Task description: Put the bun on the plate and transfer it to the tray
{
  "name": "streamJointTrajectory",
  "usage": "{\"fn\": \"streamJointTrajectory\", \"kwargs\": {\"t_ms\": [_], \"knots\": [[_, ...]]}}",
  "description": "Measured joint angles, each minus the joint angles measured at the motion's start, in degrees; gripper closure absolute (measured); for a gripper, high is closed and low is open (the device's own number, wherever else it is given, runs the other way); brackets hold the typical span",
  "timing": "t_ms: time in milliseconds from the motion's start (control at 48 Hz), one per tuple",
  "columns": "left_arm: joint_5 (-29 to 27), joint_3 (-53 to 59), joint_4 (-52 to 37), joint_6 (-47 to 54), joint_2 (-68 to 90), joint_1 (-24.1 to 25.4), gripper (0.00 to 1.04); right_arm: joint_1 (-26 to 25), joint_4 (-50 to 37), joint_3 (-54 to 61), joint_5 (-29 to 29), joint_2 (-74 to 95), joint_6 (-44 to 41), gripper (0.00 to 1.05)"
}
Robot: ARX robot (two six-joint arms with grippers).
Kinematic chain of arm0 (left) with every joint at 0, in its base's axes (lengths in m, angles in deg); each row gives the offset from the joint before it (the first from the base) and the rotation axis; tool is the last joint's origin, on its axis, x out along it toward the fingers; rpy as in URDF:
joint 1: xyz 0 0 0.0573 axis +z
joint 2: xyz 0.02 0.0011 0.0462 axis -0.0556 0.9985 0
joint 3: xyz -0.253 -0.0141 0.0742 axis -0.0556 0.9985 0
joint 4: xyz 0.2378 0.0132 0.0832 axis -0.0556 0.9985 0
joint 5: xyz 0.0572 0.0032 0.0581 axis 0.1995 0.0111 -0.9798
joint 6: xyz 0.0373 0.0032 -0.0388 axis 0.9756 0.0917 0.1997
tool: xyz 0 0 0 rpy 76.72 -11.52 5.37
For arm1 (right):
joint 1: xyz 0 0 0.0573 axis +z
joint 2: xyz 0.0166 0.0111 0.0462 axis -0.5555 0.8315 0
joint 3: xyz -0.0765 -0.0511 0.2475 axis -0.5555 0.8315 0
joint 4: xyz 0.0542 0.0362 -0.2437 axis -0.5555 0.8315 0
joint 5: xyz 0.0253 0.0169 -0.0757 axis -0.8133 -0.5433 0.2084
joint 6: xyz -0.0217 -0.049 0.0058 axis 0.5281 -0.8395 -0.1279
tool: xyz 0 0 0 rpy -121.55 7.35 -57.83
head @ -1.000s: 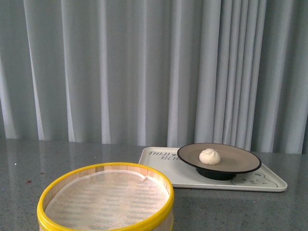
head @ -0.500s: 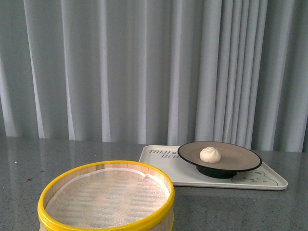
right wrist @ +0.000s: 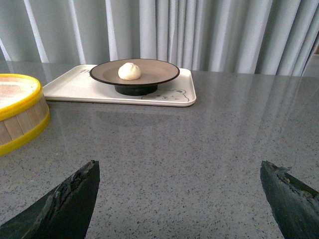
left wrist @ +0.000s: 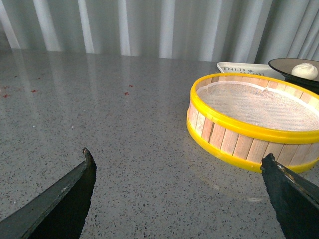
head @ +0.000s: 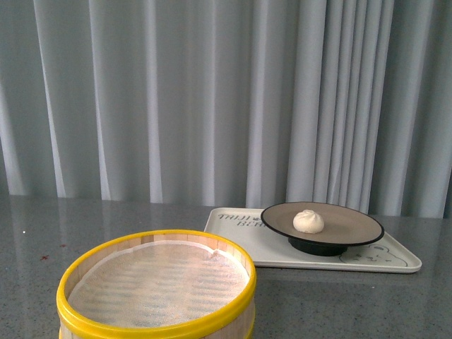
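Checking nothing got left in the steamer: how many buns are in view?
1. The bun sits on the plate, which stands on the tray. The steamer basket shows only its liner.

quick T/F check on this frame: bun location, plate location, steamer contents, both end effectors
1. The bun sits on the plate. True.
2. The plate stands on the bare table, beside the tray. False: it stands on the tray.
3. The steamer basket holds a second bun. False: only a white liner shows inside.
4. The left end effector is open, holding nothing. True.
5. The right end effector grips the plate. False: it is open, well short of the tray.
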Motion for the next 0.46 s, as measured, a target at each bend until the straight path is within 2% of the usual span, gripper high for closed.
{"fn": "streamJointTrajectory", "kwargs": {"t_ms": [458], "knots": [[0.00, 0.00, 0.00, 0.00, 0.00, 0.00, 0.07, 0.00, 0.00, 0.00, 0.00, 0.00, 0.00, 0.09]]}}
